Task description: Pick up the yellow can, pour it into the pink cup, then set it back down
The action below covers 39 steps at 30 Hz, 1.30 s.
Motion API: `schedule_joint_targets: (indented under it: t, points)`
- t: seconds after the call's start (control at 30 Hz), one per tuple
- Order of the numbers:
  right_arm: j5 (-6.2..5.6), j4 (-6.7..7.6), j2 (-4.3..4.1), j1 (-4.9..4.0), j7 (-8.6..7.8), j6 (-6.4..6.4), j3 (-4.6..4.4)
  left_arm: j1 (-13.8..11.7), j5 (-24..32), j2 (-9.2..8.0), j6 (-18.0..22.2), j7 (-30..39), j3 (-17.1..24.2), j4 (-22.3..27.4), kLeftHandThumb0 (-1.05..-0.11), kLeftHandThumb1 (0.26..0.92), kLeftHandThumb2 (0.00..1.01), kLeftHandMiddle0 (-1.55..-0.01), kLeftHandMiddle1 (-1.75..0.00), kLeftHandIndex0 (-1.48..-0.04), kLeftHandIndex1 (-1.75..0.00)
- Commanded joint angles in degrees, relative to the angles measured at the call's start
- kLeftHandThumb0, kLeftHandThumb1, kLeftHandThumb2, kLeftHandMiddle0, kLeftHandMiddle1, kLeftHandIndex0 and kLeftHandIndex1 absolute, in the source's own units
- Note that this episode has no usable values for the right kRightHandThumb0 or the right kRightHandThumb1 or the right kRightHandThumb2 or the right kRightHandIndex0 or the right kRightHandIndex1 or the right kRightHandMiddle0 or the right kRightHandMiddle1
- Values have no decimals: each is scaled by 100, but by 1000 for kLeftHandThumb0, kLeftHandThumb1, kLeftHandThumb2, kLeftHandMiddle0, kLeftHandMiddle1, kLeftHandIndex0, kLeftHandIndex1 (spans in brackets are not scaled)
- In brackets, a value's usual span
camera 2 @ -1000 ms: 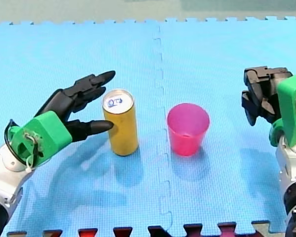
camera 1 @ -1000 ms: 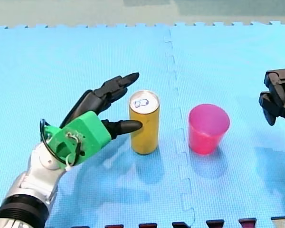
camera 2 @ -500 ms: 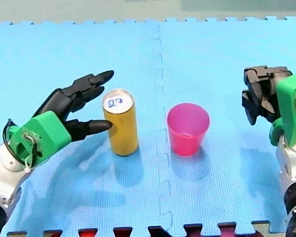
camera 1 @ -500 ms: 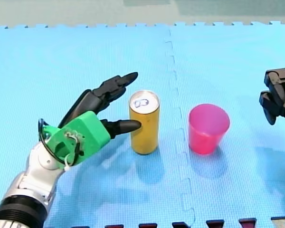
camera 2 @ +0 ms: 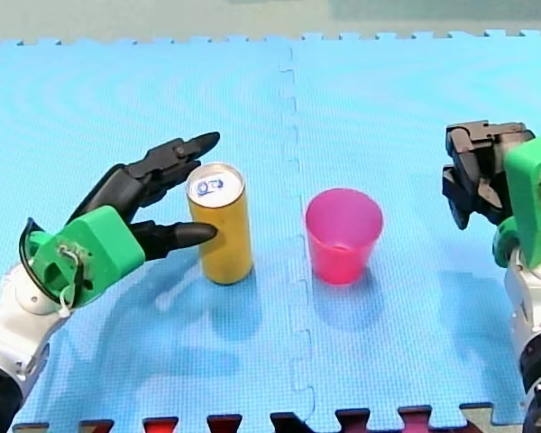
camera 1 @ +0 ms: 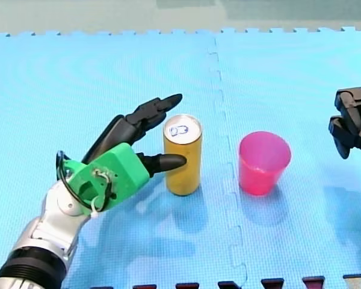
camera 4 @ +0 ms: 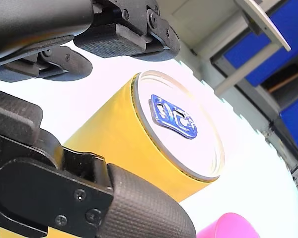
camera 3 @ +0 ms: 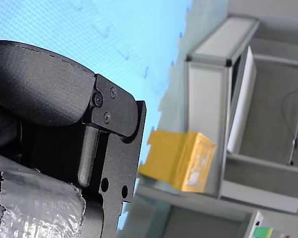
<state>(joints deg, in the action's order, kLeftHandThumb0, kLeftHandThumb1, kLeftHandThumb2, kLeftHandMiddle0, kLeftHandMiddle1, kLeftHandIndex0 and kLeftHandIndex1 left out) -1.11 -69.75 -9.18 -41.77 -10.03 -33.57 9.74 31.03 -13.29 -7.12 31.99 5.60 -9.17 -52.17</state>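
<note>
The yellow can stands upright on the blue foam mat, its pull-tab top facing up. My left hand reaches in from the lower left and brackets the can: the thumb tip lies against its front side, and the long fingers stretch past its far left side without closing. The second wrist view shows this hand's fingers close around the can. The pink cup stands upright to the right of the can. My right hand hovers at the mat's right edge, holding nothing.
A seam between mat tiles runs between can and cup. The mat's near edge has dark red and black teeth. In the first wrist view a yellow box sits beside a grey shelf frame past the mat.
My left hand has shifted slightly right toward the can, so its thumb tip now overlaps the can's side. The can, the cup and the right hand have stayed put.
</note>
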Motion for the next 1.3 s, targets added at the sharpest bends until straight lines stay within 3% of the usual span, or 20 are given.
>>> schedule_joint_targets:
  t: [0.0,0.37,0.77,1.27]
  points:
    - [-24,17,-32,7,-2,12,8,28,5,2,-34,-14,3,-30,-1048,893,0,-393,-1,-369,-2]
    - [-38,58,-44,35,-23,28,9,116,89,30,-18,12,69,-176,-1048,886,0,-395,-2,-373,-3]
    - [5,74,-118,51,15,16,-16,82,143,48,-174,68,133,-126,-1048,884,0,-405,-5,-380,-4]
    - [0,92,-90,57,46,-1,-25,91,119,126,-90,46,114,-211,-1048,884,0,-404,-3,-380,-2]
